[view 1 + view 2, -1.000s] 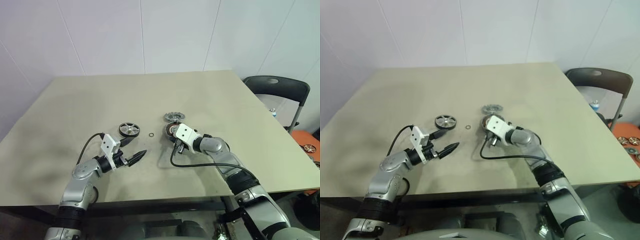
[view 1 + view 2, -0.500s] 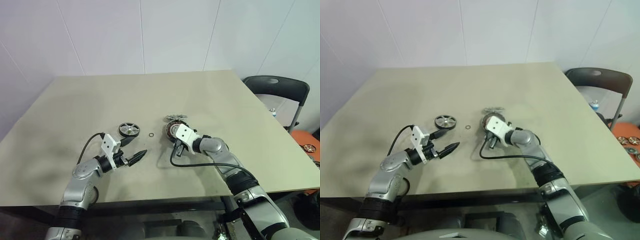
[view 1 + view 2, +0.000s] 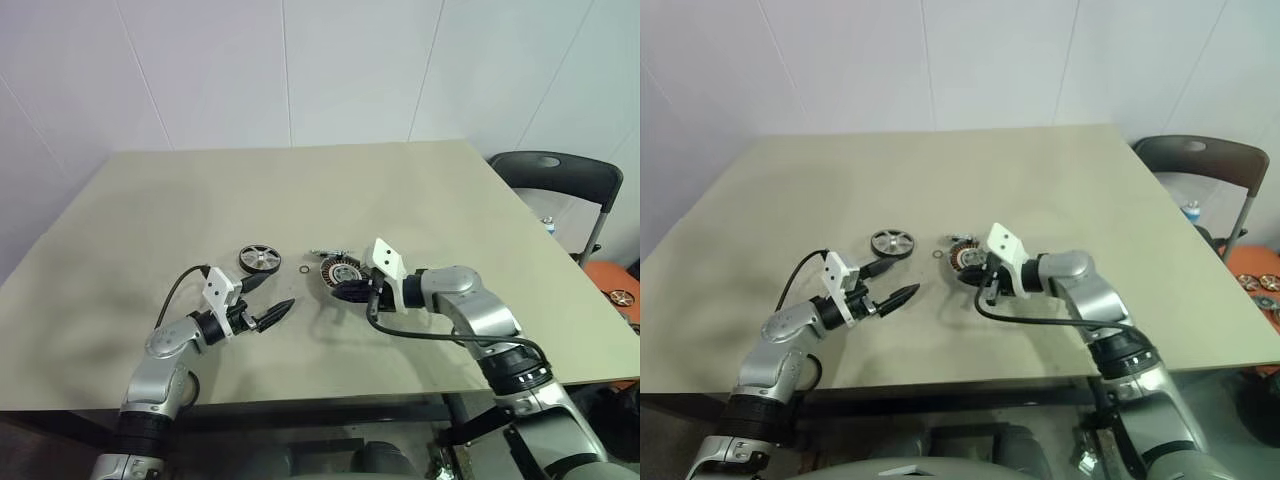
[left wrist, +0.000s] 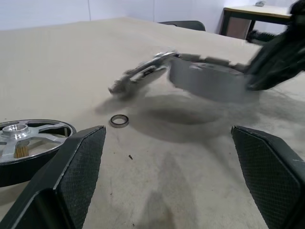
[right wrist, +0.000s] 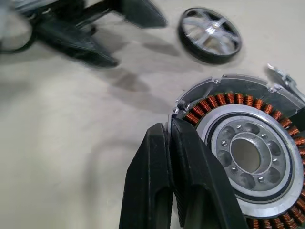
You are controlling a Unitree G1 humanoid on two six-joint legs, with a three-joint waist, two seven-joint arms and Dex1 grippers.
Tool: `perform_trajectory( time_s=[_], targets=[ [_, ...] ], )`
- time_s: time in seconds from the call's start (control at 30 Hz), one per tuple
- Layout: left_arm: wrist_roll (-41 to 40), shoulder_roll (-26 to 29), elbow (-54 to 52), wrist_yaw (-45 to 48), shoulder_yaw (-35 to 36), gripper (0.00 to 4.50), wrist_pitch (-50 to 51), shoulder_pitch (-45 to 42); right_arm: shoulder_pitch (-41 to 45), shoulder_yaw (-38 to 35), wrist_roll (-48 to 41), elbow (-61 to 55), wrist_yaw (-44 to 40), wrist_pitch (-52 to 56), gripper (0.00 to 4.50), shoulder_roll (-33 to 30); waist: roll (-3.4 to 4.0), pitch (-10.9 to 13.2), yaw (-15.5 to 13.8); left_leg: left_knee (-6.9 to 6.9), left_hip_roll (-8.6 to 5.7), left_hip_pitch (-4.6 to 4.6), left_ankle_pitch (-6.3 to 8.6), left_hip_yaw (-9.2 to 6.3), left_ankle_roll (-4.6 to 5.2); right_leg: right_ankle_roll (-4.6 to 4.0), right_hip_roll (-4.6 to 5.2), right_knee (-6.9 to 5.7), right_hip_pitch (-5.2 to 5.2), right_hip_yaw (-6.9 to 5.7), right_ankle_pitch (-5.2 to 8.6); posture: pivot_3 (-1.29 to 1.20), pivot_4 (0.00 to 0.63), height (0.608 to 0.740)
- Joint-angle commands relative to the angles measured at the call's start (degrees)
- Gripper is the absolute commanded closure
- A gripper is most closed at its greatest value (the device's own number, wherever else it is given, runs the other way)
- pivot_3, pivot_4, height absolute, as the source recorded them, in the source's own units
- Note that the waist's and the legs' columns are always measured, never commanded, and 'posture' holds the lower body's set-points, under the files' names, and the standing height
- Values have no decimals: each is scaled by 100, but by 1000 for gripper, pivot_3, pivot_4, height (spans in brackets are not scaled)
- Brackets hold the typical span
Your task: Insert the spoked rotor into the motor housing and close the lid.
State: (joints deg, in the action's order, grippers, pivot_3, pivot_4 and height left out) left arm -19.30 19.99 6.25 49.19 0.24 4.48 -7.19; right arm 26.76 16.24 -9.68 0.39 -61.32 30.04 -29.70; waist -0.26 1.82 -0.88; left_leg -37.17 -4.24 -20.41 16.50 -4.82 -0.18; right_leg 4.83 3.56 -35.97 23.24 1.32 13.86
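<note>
A: Step in hand?

B: Readying the motor housing (image 3: 335, 271) for the insert, most likely. Right gripper (image 5: 169, 128) clenched on the housing's near rim, copper windings facing up. Hard to tell whether resting on the desk (image 3: 450, 190) or lifted just off it.

A: And nearer than the housing?

B: Left gripper (image 3: 268, 296), to the housing's left, spread wide, grasping nothing.

A: The rest?

B: Just left of the housing, a tiny metal ring (image 3: 302, 269). Further left and slightly beyond, the spoked rotor (image 3: 259, 259), flat and untouched. Right behind the housing, the lid (image 3: 326, 253), tipped on edge against it or just beside.

A: Next move?

B: Probably settling the housing level, then fetching the rotor and centring it over the hub.

A: Count?

B: One rotor, one housing, one lid, one ring, two grippers.
</note>
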Motion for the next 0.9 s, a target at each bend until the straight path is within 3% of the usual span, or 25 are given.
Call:
perform_trajectory(
  time_s=[0.03, 0.37, 0.57, 0.9],
  targets=[
    [17, -43, -100, -45, -40, 0, -71, -113, -190, 376, 139, -192, -231, 106, 4487, -251, -1, 0, 0, 0, 0, 0, 0, 0, 0, 0, 0, 0, -1, 0, 0, 0, 0, 740],
    [40, -26, -25, -70, -64, 0, -94, -169, -192, 283, 236, 170, 282, -12, 4487, 76, -9, -7, 25, -6, 7, 14, -1, 0, -1, -1, -6, -4, -12, 0, 0, 0, 0, 740],
    [294, -118, 205, -202, -250, 0, -169, -289, -67, 63, 146, 363, 562, -162, 2770, 416, -12, -6, 1, -13, 9, 22, -5, 0, -7, -2, -11, -9, -15, -1, 0, 0, 0, 740],
    [1453, -585, 1588, -1211, -742, 0, -456, -1057, 90, -98, 32, 386, 705, -342, 2770, 641, -13, -6, -16, -7, -3, 5, -4, -3, -6, 2, -1, -4, 0, -5, -3, 0, 0, 740]
  ],
)
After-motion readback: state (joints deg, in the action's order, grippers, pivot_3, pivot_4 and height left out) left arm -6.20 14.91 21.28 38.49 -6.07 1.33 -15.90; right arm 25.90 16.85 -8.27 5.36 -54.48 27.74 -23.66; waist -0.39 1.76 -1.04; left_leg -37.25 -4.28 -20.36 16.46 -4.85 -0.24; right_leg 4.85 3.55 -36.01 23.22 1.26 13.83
